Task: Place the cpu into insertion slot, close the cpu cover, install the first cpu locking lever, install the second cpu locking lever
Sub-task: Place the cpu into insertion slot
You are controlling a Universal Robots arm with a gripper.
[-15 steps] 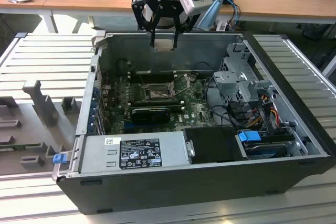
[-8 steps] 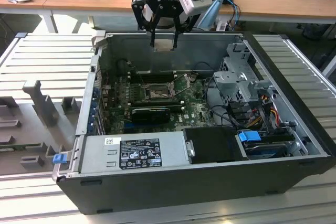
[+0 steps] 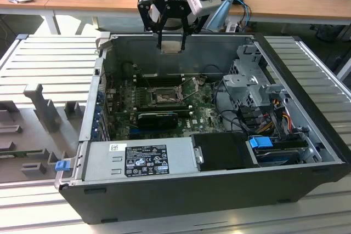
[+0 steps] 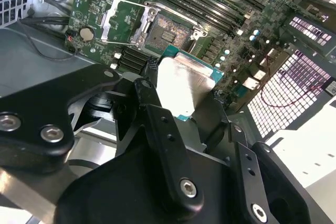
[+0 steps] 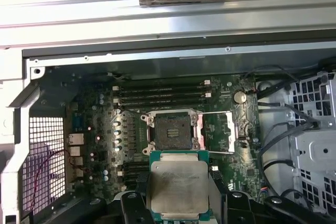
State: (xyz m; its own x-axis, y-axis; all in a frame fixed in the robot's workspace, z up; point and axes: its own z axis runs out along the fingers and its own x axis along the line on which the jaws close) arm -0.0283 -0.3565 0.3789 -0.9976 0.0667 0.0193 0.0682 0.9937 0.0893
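My gripper (image 3: 171,41) hangs above the open computer case, over its back wall, shut on the cpu (image 3: 171,47). The cpu (image 5: 177,184) is a square chip with a silvery top and green edge, pinched by two black fingers (image 5: 137,203) on opposite sides; it also appears in the second wrist view (image 4: 186,85). Below on the green board lies the insertion slot (image 5: 173,130), its dark centre bare (image 4: 165,32) (image 3: 162,98). The cpu cover (image 5: 219,132) is swung open and rests beside the slot (image 4: 118,22).
A long black heatsink block (image 3: 158,118) sits just in front of the slot. Memory slots (image 5: 160,95) run behind it. A grey power supply (image 3: 142,157), a drive cage (image 3: 249,80) and loose cables (image 3: 274,119) crowd the case. Grey case walls (image 3: 93,97) ring the board.
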